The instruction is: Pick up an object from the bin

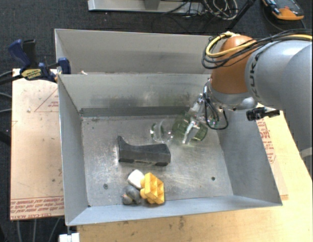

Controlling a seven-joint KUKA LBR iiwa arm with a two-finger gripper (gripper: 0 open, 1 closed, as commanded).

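Note:
My gripper [193, 129] is down in the back right part of the bin, low over the floor. A small clear, greenish glass-like thing [179, 127] lies right at its tip, partly hidden by it. Just left of that is a clear, shiny piece [159, 131]. I cannot tell whether either one is held. A dark grey, wedge-shaped block [143, 153] lies further left in the middle of the bin, apart from the gripper.
Near the front wall sits a small cluster: a yellow ridged block [152, 188], a white lump [135, 177] and a grey stone [129, 196]. The arm with its orange cover and cables comes in over the right wall.

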